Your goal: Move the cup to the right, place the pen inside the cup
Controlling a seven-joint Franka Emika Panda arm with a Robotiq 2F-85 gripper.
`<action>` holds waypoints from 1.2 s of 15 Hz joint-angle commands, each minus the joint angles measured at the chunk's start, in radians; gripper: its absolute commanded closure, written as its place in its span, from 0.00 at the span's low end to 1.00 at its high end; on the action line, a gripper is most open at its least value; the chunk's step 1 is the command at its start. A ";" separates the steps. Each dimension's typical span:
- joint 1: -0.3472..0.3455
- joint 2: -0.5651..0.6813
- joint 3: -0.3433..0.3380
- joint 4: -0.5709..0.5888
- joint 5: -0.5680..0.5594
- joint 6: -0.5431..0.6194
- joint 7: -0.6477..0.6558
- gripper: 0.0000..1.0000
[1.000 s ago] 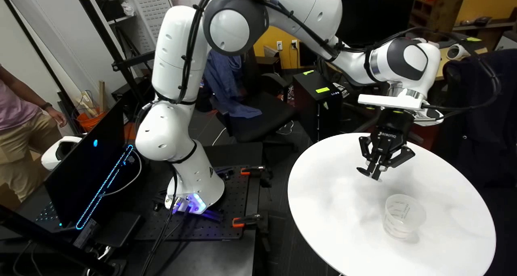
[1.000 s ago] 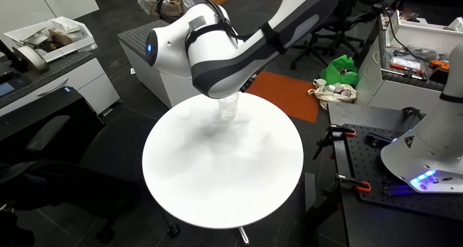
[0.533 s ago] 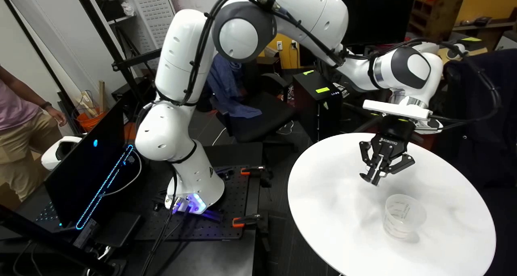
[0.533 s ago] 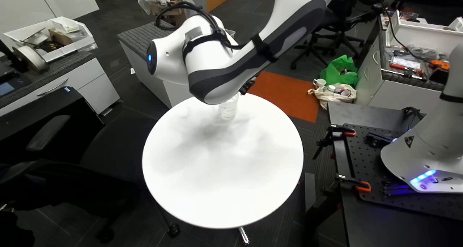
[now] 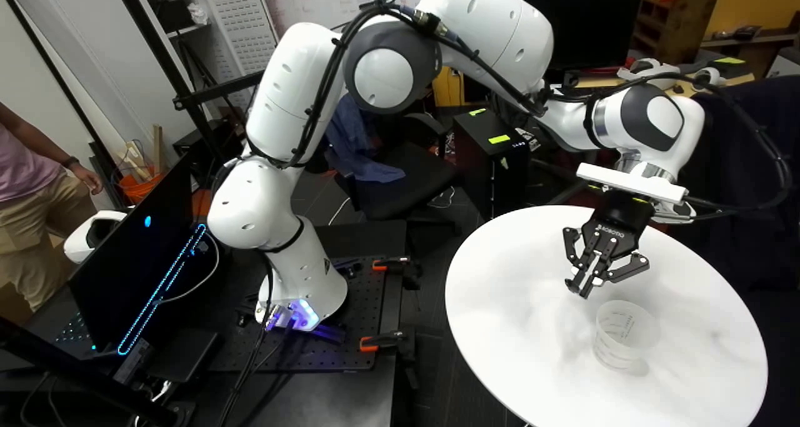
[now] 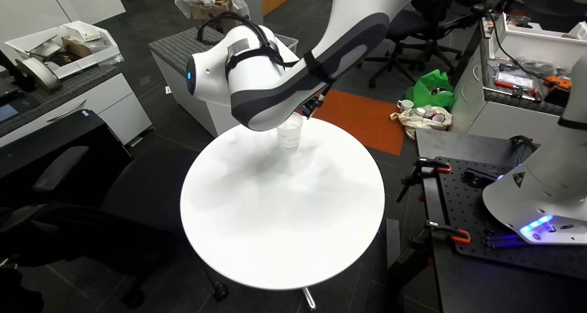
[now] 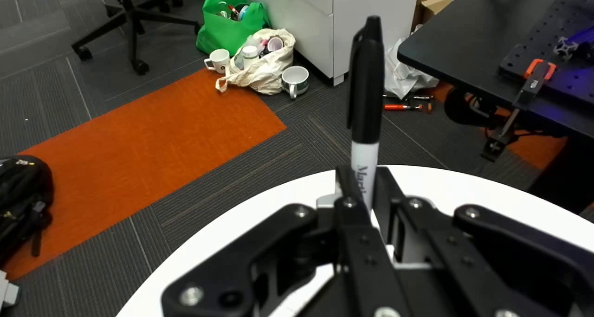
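The black two-fingered gripper (image 5: 581, 286) was found clamped on the slim black-and-white capped pen (image 7: 365, 113); in the wrist view the white barrel sat between the fingertips (image 7: 384, 182) and the black capped end projected beyond them. The small clear tumbler-shaped cup (image 5: 626, 338) stood upright on the round white tabletop (image 5: 500, 289). Over the last second the gripper had drawn closer to the cup, which had kept its place in both exterior views. At inspection the fingertips were near the cup's rim, apart from it, and apparently not over the mouth. The white and dark-grey jointed robot arm (image 6: 270, 100) partly hid the cup in an exterior view. Assessment: the approach for inserting the pen was probably under way, insertion outstanding; whether the cup's move to the right had been completed could not be established. The pen's tilt relative to the mouth was also unsettled; a misaligned descent could have knocked the rim and tipped the cup.
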 commanded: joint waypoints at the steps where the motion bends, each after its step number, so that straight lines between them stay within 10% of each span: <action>1: -0.016 0.052 0.012 0.094 -0.021 -0.054 -0.058 0.97; 18: -0.006 0.231 -0.001 0.372 -0.158 -0.113 -0.379 0.97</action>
